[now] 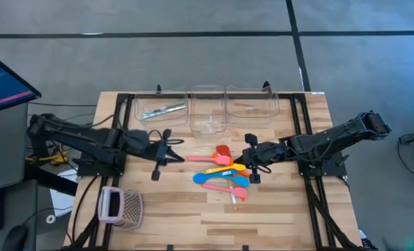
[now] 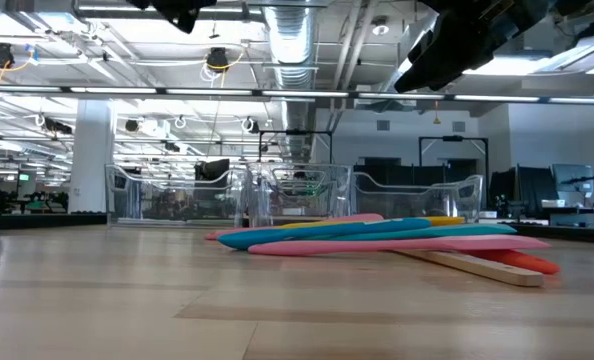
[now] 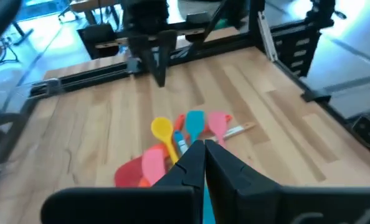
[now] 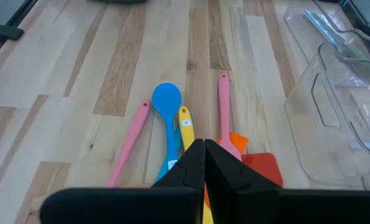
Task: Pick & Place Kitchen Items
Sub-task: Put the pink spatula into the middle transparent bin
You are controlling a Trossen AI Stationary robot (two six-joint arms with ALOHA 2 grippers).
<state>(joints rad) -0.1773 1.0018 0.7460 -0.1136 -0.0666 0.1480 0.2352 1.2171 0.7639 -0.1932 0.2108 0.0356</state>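
Pale wooden slats are making up the surface (image 1: 277, 209), with three clear plastic bins (image 1: 208, 108) sitting in a row along its far edge; the leftmost bin is holding silvery cutlery (image 1: 163, 110). Near the middle, a loose cluster of slim kitchen utensils is lying flat: a yellow plastic spoon (image 4: 185, 126), a blue plastic spoon (image 4: 167, 101), a pink plastic spoon (image 4: 128, 145), a second pink utensil with a long handle (image 4: 224, 106), an orange plastic piece (image 4: 238, 140) and a red-headed spatula with a wooden handle (image 1: 223, 151). They are overlapping one another, handles fanning outward.

Left end effector (image 1: 169, 149) is hovering just beside the cluster's left edge, its fingers pressed together and holding nothing. Right end effector (image 1: 249, 161) is hanging over the cluster's right side, fingers likewise pressed together and empty. A pink-and-white mesh basket (image 1: 121, 207) is resting near the front left corner, well apart from the utensils.
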